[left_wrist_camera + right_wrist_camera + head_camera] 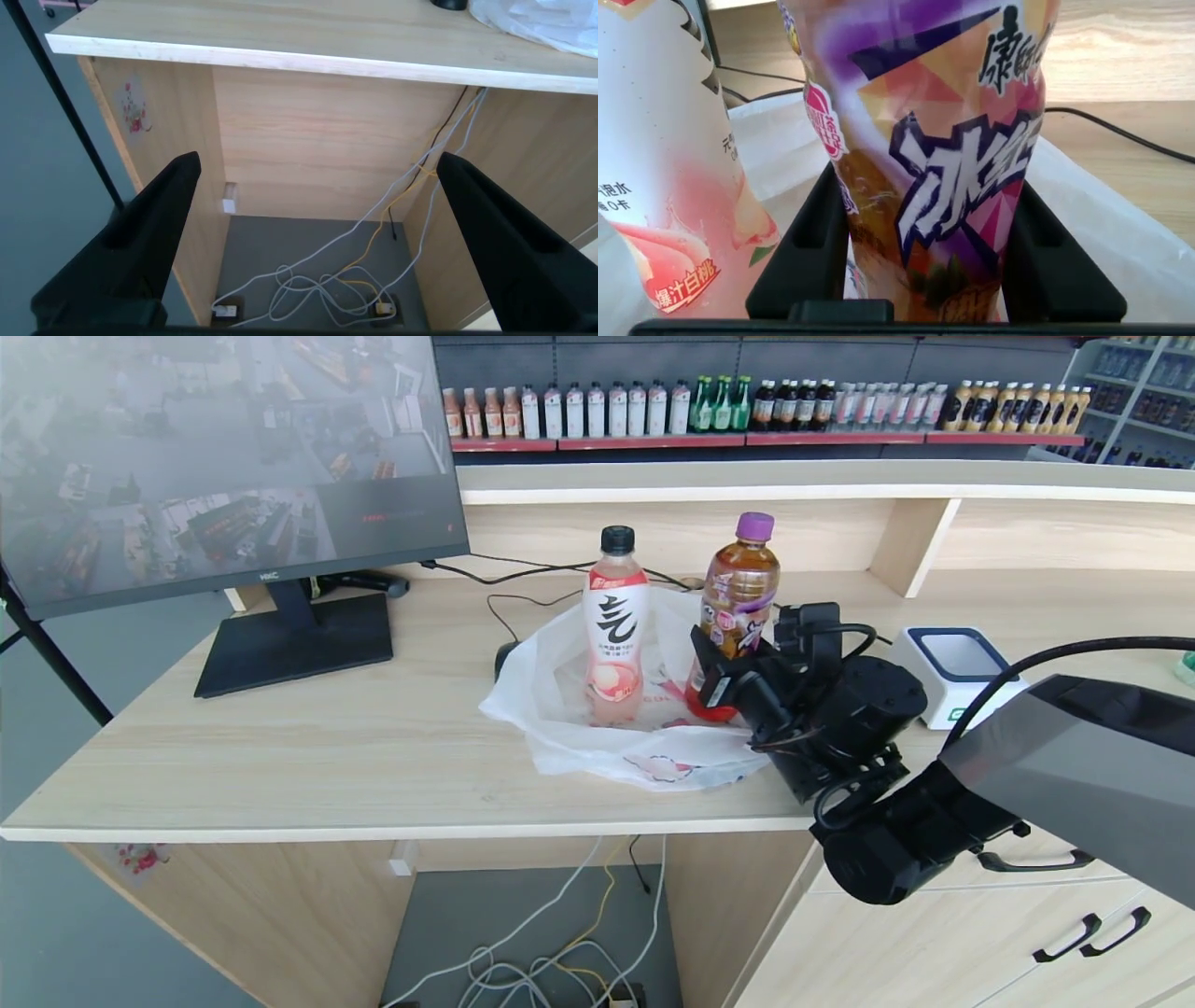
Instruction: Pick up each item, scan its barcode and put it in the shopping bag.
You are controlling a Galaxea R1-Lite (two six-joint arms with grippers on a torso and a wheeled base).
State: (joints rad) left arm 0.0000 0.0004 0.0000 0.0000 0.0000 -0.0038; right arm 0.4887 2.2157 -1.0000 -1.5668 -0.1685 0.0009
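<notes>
1. The right gripper [931,182] is clamped on the purple-capped tea bottle [740,588], one finger pressed against each side of its lower body.
2. That bottle stands upright in the white shopping bag [607,756], which lies spread open near the front edge of the counter [327,747].
3. A pink bottle [616,635] with a black cap stands upright in the bag too, just beside the tea bottle.
4. The barcode scanner [952,667] sits near the bag, toward the counter's right end.
5. The left gripper [318,161] hangs in front of the counter's front edge, fingers wide apart, holding nothing.
6. A monitor [224,457] stands at the back left corner.
</notes>
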